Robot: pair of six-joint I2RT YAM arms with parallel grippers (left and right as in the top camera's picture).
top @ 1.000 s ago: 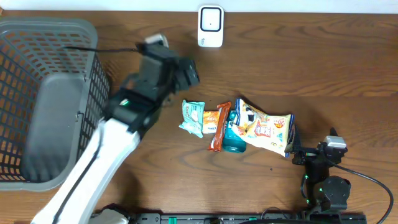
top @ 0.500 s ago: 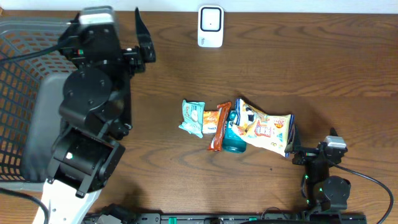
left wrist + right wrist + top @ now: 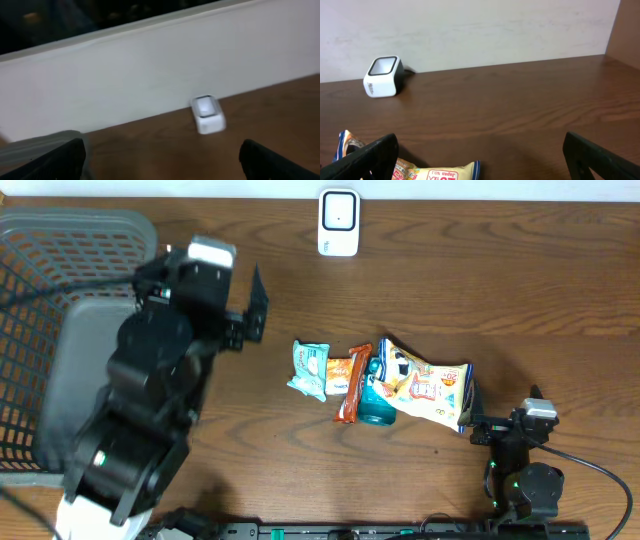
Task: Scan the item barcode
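Both open and empty — left gripper (image 3: 160, 146), right gripper (image 3: 480, 139) — no packet (image 3: 310, 370) picked yet. Next: grasp one, present its barcode to the far scanner (image 3: 339, 222).

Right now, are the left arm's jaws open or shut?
Open. Left wrist view shows the fingers wide apart at opposite frame edges, nothing between them, only the scanner beyond.
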